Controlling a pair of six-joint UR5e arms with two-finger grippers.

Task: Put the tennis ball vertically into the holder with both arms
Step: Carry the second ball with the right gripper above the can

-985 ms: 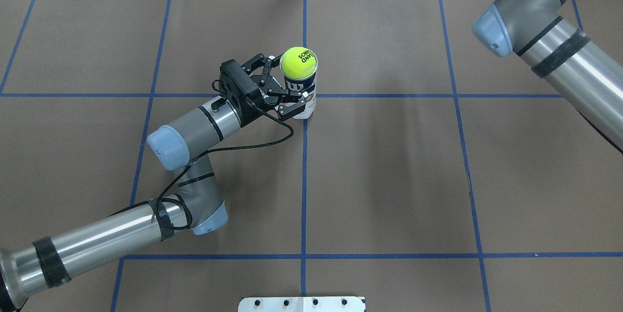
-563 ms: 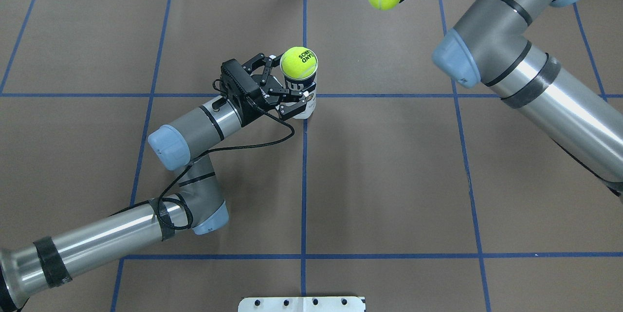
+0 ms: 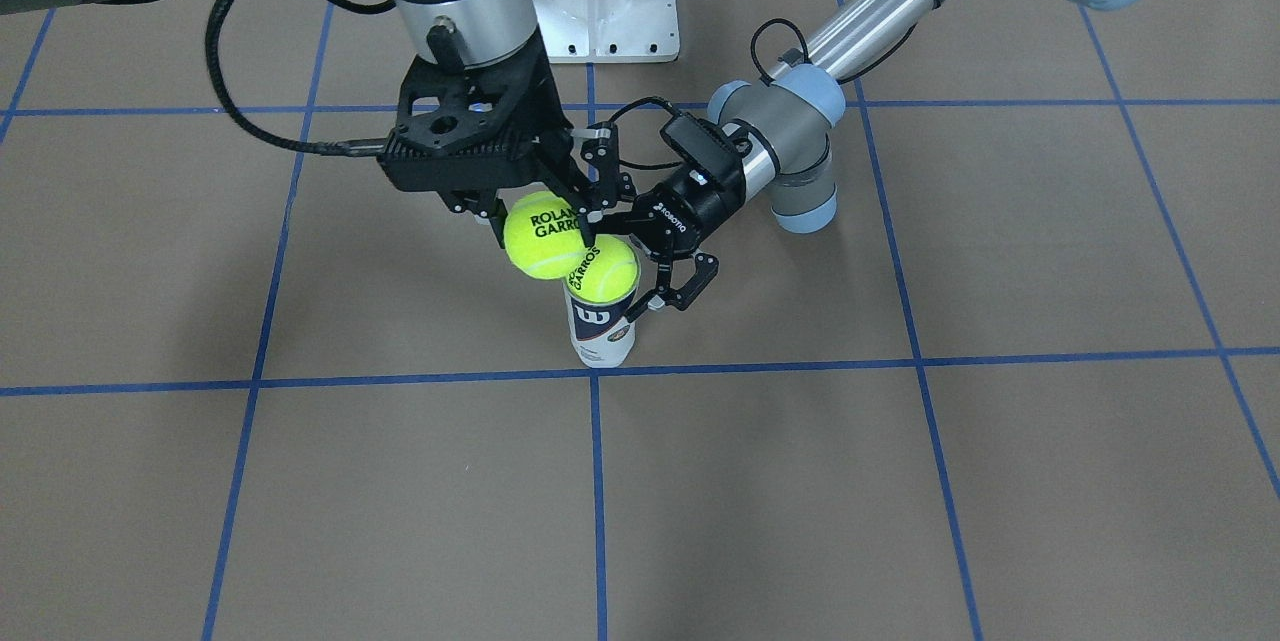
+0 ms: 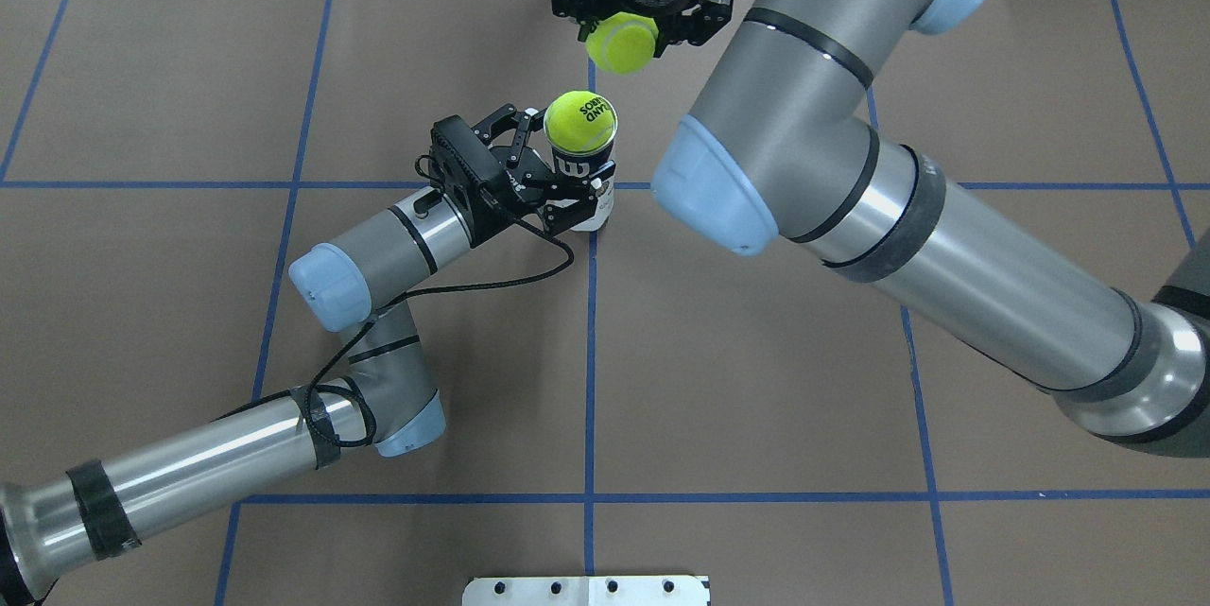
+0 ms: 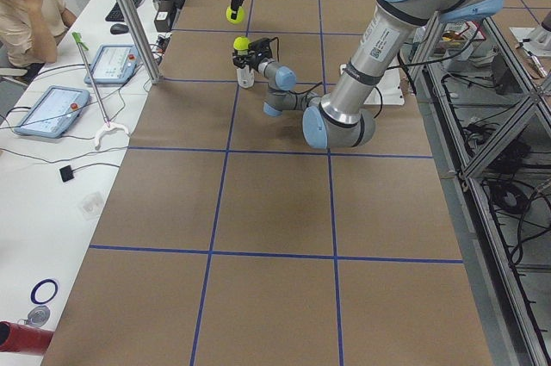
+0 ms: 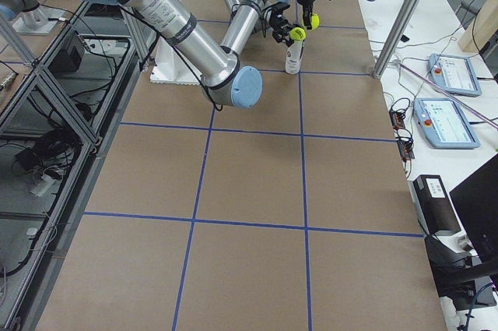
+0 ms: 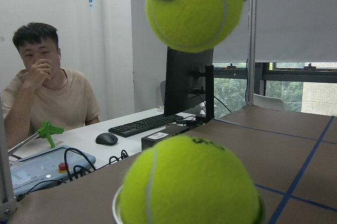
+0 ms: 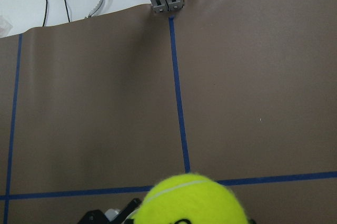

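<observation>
While the left gripper [image 4: 565, 179] is open at the holder [image 3: 600, 331], the right gripper [image 3: 540, 224], higher beside it, pinches a ball [image 3: 540, 241]: seemingly light, fuzzy, springy, best held across its middle.

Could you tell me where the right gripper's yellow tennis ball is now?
In the overhead view the yellow tennis ball hangs top centre in the right gripper, beyond the ball-topped white-and-navy tube.

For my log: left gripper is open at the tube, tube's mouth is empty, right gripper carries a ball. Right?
Not empty: the overhead view shows a ball sitting in the mouth of the tube. The left gripper is open at the tube, and the right gripper carries a second ball.
</observation>
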